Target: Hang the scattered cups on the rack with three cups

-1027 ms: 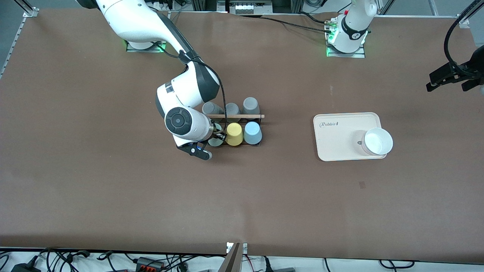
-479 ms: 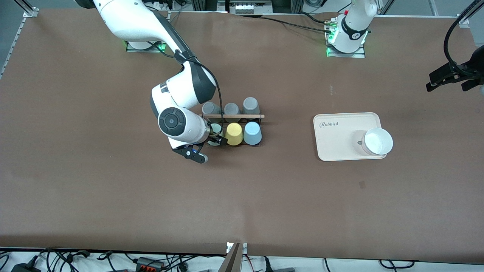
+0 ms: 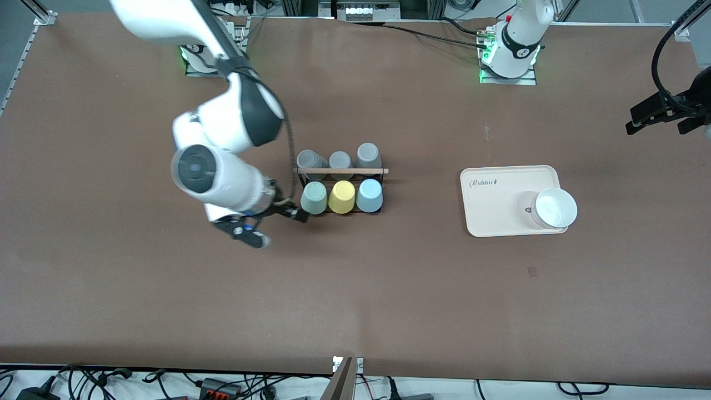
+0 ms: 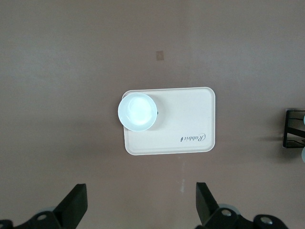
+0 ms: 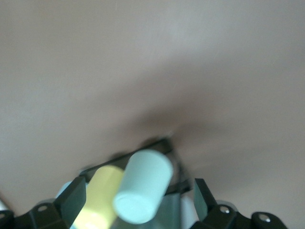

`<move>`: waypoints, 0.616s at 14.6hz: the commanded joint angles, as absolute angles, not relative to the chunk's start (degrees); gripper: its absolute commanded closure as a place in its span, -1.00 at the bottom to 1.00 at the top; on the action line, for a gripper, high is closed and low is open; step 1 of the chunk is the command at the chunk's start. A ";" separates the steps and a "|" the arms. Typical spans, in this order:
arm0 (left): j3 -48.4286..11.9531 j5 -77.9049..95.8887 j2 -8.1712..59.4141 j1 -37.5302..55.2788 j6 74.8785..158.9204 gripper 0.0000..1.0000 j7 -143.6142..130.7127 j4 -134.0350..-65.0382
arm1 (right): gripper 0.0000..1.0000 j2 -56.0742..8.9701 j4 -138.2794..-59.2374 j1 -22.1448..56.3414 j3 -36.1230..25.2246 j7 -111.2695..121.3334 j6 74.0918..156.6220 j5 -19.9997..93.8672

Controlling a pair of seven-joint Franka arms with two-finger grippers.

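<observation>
The black wire rack point(image 3: 382, 179) with a wooden rod point(image 3: 355, 171) stands mid-table. Its row nearer the front camera holds the sage green cup point(image 3: 314, 198), a yellow cup point(image 3: 341, 196) and the light blue cup point(image 3: 370, 195), all upside down. My right gripper point(image 3: 272, 225) is open and empty, just off the rack's end beside the sage green cup and clear of it. The right wrist view shows the sage green cup point(image 5: 143, 186), the yellow cup point(image 5: 97, 195) and a sliver of the light blue cup point(image 5: 63, 190). My left gripper point(image 3: 658, 119) waits open and high at the left arm's end of the table.
Three grey cups point(image 3: 340, 160) sit upside down on the rack's row farther from the front camera. A beige tray point(image 3: 489, 205) with a white cup point(image 3: 554, 208) lies toward the left arm's end; the left wrist view shows the tray point(image 4: 190, 119) and the cup point(image 4: 137, 111).
My right gripper has let go of the sage green cup and drawn back from the rack toward the right arm's end. The cup stays on the rack. The left arm has not moved.
</observation>
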State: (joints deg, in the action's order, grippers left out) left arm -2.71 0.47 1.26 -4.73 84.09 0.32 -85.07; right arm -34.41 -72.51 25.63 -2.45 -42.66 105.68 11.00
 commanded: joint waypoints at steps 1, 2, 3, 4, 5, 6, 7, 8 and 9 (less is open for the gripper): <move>-3.25 -0.18 1.76 -5.01 83.58 -1.00 1.14 -84.11 | -1.00 -31.56 -72.86 20.76 -1.67 -28.71 103.28 3.55; -3.25 -0.09 1.76 -5.01 83.85 -1.00 1.40 -84.02 | -1.00 -30.77 -72.86 19.35 -1.67 -24.74 103.01 1.69; -3.25 -0.09 1.76 -5.01 83.85 -1.00 1.75 -83.94 | -1.00 -29.89 -72.86 18.03 -1.76 -22.09 102.92 0.45; -3.25 0.00 1.76 -5.01 83.85 -1.00 1.84 -83.67 | -1.00 -28.75 -72.86 16.54 -1.67 -21.36 102.31 0.00; -3.25 0.26 1.84 -5.01 83.76 -1.00 1.85 -83.50 | -1.00 -28.13 -72.86 15.48 -1.76 -21.01 100.91 0.09; -3.25 0.44 1.93 -4.92 83.76 -1.00 1.85 -83.41 | -1.00 -27.34 -72.86 14.34 -1.76 -20.92 99.68 0.17; -3.25 0.61 1.93 -4.92 83.76 -1.00 1.76 -83.23 | -1.00 -26.55 -72.86 13.46 -1.76 -20.48 99.06 0.18; -3.25 0.70 2.37 -4.75 83.59 -1.00 1.41 -83.15 | -1.00 -25.76 -72.86 12.93 -1.93 -19.09 98.62 0.09; -3.25 0.70 2.63 -4.75 83.50 -1.00 1.41 -83.06 | -1.00 -25.06 -72.86 11.96 -1.93 -17.33 98.00 0.09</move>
